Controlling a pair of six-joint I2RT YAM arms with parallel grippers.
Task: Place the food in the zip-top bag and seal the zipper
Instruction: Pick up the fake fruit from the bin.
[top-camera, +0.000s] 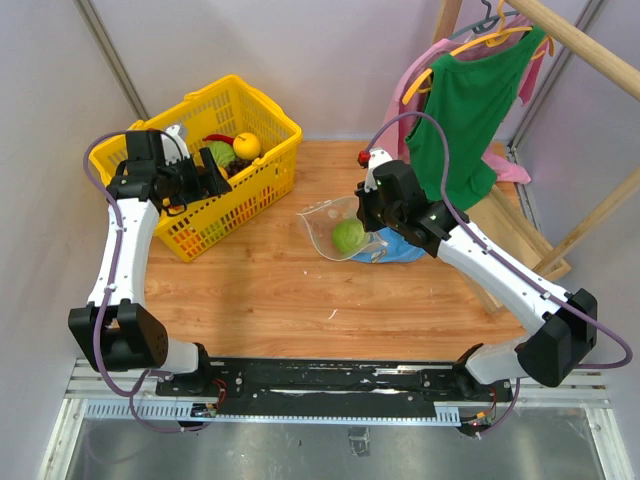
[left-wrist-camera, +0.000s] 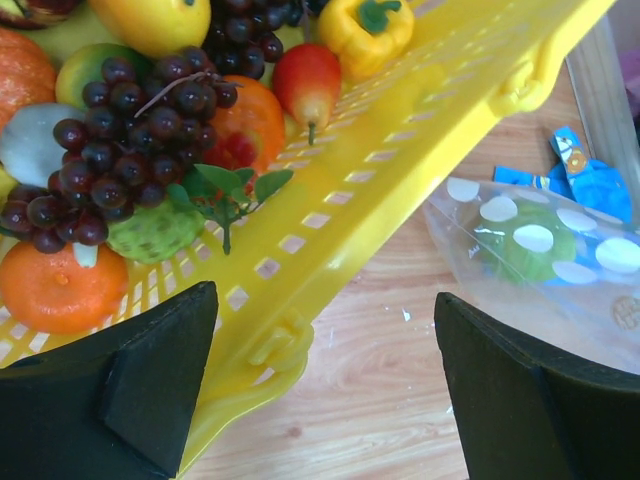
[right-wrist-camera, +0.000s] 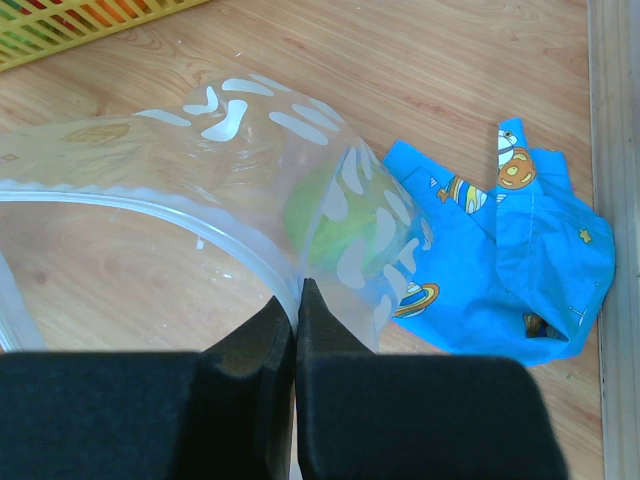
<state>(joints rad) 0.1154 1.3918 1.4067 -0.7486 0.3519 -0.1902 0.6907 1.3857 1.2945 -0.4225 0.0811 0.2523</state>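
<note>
Veiled and cropped parts

The green cabbage (right-wrist-camera: 320, 220) was only a blur behind the zip-top bag (right-wrist-camera: 230, 130), which ran off the right wrist view's left edge. The yellow basket (right-wrist-camera: 90, 25) showed just a corner there. Overhead, the right arm hid much of the blue cloth (top-camera: 405, 252).

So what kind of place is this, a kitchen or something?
Likely a robot test booth dressed up as a home: two arms bolted at a wooden table, a yellow basket of toy fruit, and a green shirt on a hanger.
</note>
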